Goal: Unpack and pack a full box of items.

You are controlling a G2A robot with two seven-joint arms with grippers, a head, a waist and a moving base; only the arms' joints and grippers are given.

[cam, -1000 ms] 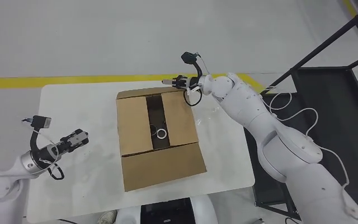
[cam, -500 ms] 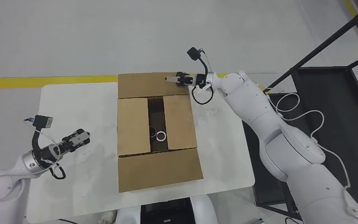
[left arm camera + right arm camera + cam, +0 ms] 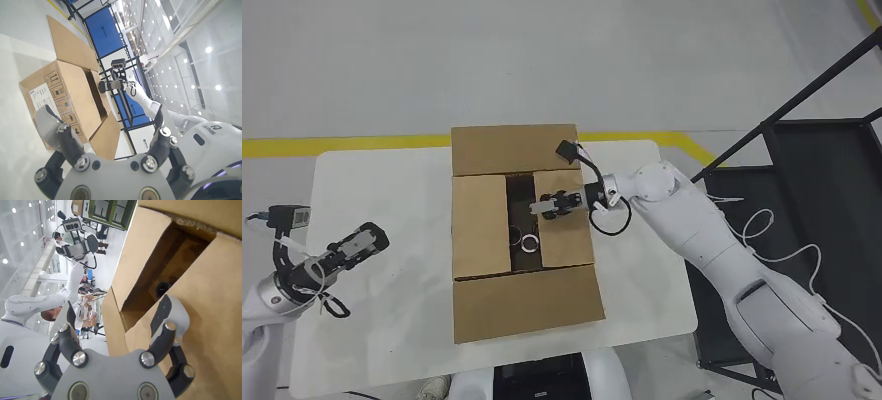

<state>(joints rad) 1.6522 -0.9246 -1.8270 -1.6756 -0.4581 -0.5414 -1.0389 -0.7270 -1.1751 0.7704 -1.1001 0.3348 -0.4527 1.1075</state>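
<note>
The cardboard box (image 3: 482, 225) sat in the middle of the white table (image 3: 372, 190). Its far and near flaps were folded outward, and its two side flaps lay across the top with a dark gap between them. The right gripper (image 3: 545, 208) hung over the inner edge of the right-hand flap, at the brink of that gap, with its fingers spread apart and nothing between them. The left gripper (image 3: 370, 238) was near the table's left edge, well apart from the box and pointed toward it, also spread wide and holding nothing.

From above, two things lay in the gap just beside the right gripper: a white ring (image 3: 530, 242) and a dark round object (image 3: 515, 236) touching or nearly touching it.

The right wrist view looked along the flap into the opening. It showed the right gripper (image 3: 117, 303) with one finger (image 3: 170, 311) lying over the flap of the box (image 3: 208, 275); whether it touched the cardboard could not be told. Deeper inside was the dark round object (image 3: 163, 287).

The left wrist view took the box (image 3: 75, 89) from the side. It showed printed handling symbols and a white label on the wall, the far flap slanting upward, and the right gripper (image 3: 102, 87) poised at the top of the opening, seen between the parted fingers of the left gripper (image 3: 103, 111).
</note>
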